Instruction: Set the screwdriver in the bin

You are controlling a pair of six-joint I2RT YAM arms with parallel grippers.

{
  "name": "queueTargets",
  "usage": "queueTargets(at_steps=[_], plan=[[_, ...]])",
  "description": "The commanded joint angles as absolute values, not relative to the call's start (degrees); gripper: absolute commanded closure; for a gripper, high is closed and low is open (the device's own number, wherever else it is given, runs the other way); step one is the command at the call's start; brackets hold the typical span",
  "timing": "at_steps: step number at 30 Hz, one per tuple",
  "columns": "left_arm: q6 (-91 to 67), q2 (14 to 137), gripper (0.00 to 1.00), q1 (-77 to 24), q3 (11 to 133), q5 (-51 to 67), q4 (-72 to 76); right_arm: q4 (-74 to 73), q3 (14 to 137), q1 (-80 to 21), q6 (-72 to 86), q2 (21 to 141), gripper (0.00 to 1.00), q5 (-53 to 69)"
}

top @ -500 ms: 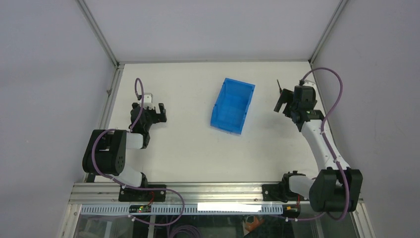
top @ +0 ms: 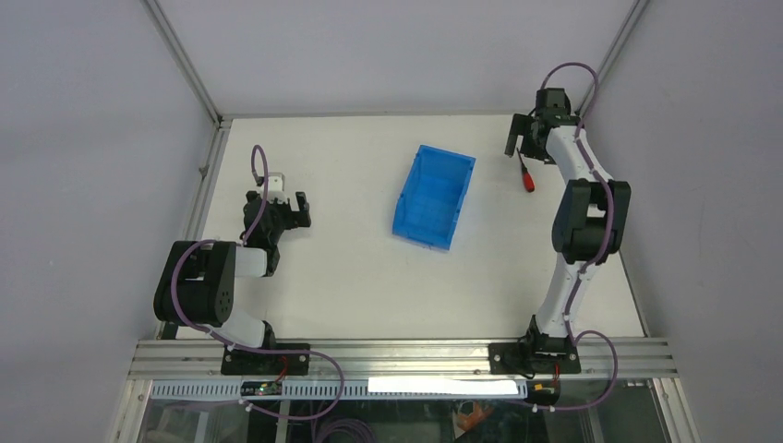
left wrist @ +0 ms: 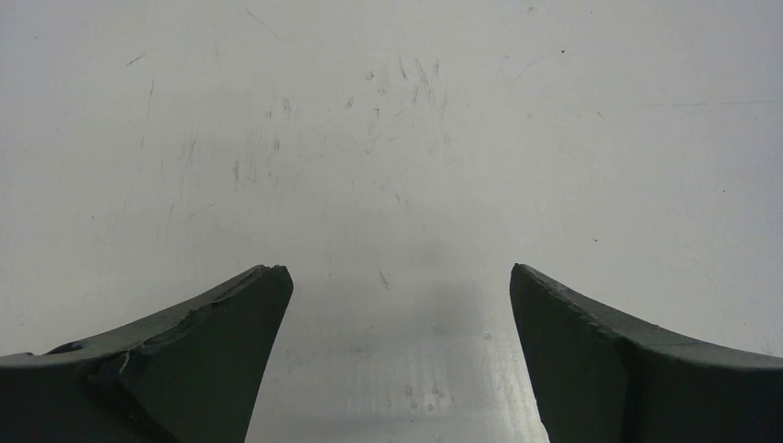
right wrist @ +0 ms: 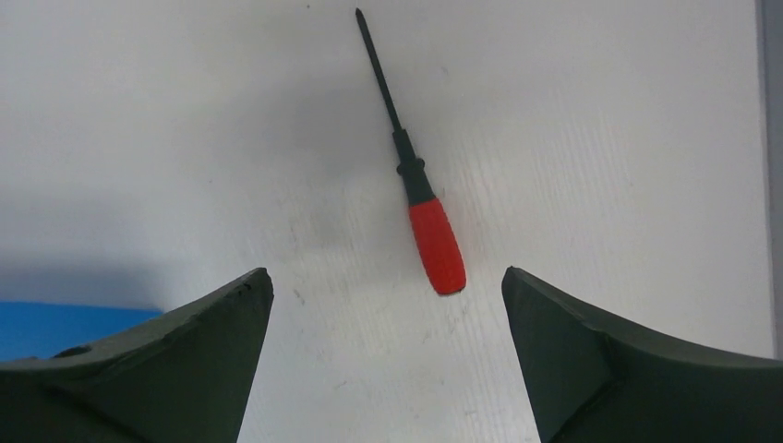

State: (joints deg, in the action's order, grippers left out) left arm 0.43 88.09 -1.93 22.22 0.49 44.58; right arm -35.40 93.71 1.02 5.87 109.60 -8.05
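The screwdriver (top: 527, 177), with a red handle and thin black shaft, lies flat on the white table to the right of the blue bin (top: 434, 196). My right gripper (top: 520, 146) is open and empty, just beyond the screwdriver near the table's far right corner. In the right wrist view the screwdriver (right wrist: 437, 245) lies ahead of the open right gripper (right wrist: 384, 273), its handle end nearer the right finger and its shaft pointing away. A corner of the bin (right wrist: 55, 323) shows at lower left. My left gripper (top: 288, 210) is open and empty over bare table (left wrist: 397, 273), far left of the bin.
A metal frame rail (top: 205, 175) runs along the table's left side and grey walls close in on both sides. The table's right edge (right wrist: 766, 138) is close to the screwdriver. The right arm (top: 582, 212) stretches along the right side.
My right arm has stretched toward the far edge, moving the gripper off the spot above the screwdriver; the red handle now shows in the top view. The left arm has not moved.
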Motion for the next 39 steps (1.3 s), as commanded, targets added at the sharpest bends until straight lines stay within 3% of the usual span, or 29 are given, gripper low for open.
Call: queueTargets(at_steps=[1, 9, 14, 16, 17, 19, 20, 39], plan=[[-0.5, 86.3, 0.01, -2.6, 22.0, 1.0, 46.1, -44.7, 105.1, 3.9, 3.4, 118.8, 0.03, -5.3], [-0.5, 86.4, 0.01, -2.5, 22.0, 1.1, 46.1, -45.1, 108.0, 4.7, 2.4, 128.3, 0.11, -3.1], [-0.5, 86.4, 0.01, -2.5, 22.0, 1.1, 46.1, -43.9, 106.8, 4.7, 2.0, 130.4, 0.25, -2.4], [-0.5, 86.4, 0.01, -2.5, 22.0, 1.1, 46.1, -44.0, 106.7, 4.7, 2.1, 130.8, 0.40, -2.6], [-0.5, 86.4, 0.01, -2.6, 22.0, 1.1, 46.1, -44.4, 106.9, 4.7, 2.2, 130.9, 0.54, -3.0], [-0.5, 86.4, 0.01, -2.5, 22.0, 1.1, 46.1, -45.0, 107.1, 4.7, 2.6, 130.2, 0.97, -4.0], [-0.5, 86.3, 0.01, -2.5, 22.0, 1.1, 46.1, -45.2, 107.2, 4.7, 2.7, 129.3, 1.00, -4.6], [-0.5, 86.3, 0.01, -2.6, 22.0, 1.1, 46.1, -57.5, 103.4, 1.1, 12.4, 96.1, 1.00, -5.9]])
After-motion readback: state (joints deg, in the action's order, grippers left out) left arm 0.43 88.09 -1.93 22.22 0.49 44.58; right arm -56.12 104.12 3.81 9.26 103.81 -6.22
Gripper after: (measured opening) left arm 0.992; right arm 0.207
